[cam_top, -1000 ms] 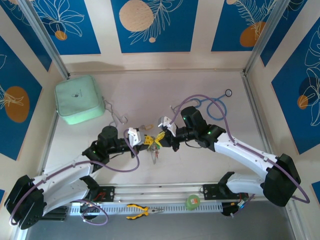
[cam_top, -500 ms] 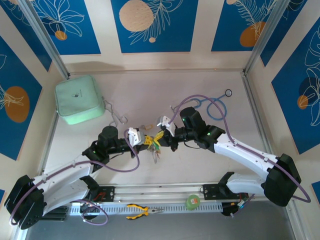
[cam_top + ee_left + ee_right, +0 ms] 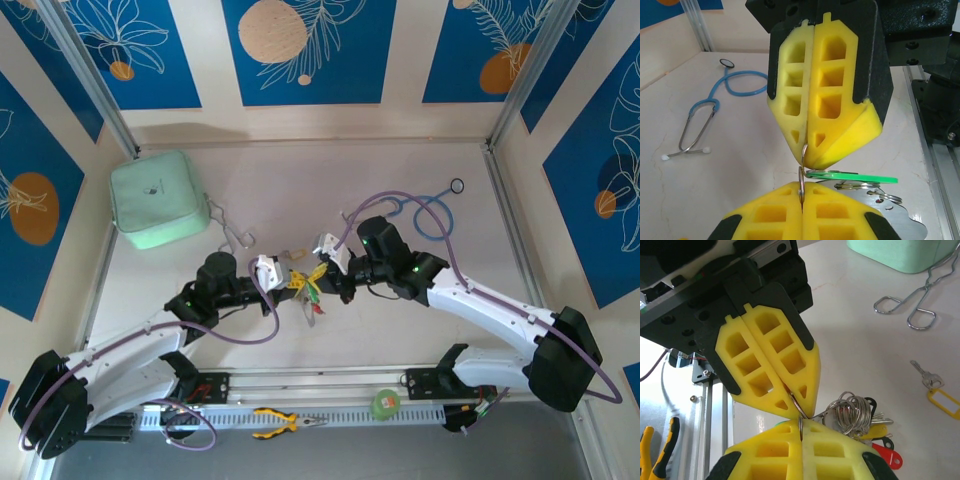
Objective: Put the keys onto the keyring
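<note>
Two pinch points on keyring: left gripper, right gripper both clamped, likely spreading loop; keys hang; loose key far, on table.

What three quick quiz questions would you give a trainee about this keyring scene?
1. True or false: the left gripper has its fingers spread wide apart.
2. The loose key lying on the table carries a tag of which colour? A yellow, B blue, C white.
3. Fill in: the right gripper is shut on the thin metal ____.
Key: 1 false; 2 A; 3 keyring.
</note>
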Tool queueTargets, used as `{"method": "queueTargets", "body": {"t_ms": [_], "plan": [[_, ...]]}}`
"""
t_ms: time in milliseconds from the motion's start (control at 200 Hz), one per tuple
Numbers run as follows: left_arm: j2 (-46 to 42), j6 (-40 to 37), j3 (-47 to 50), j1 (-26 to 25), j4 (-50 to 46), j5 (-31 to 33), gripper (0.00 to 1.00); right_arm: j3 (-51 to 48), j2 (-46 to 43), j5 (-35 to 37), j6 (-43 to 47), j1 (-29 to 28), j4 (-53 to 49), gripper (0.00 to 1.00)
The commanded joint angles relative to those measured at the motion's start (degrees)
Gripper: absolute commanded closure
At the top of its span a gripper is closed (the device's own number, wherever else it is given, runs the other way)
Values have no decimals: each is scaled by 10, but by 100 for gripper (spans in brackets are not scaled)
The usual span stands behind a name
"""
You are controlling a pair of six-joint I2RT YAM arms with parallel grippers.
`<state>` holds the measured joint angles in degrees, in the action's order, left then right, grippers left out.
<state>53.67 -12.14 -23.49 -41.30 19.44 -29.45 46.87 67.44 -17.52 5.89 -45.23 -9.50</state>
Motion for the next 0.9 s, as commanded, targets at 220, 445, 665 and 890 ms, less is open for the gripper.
{"method": "queueTargets", "body": {"t_ms": [220, 445, 665, 890], "plan": [[-21, -14, -2, -10, 19, -24, 100, 6, 11, 81, -65, 6, 23, 100], [-24, -31, -4, -13, 19, -18, 100, 12, 23, 103, -97, 0, 27, 100], [-27, -47, -4, -19, 24, -3, 100, 16, 32, 110, -118, -2, 24, 100], [-28, -74, -4, -29, 10, 10, 100, 14, 36, 104, -153, 2, 39, 100]]}}
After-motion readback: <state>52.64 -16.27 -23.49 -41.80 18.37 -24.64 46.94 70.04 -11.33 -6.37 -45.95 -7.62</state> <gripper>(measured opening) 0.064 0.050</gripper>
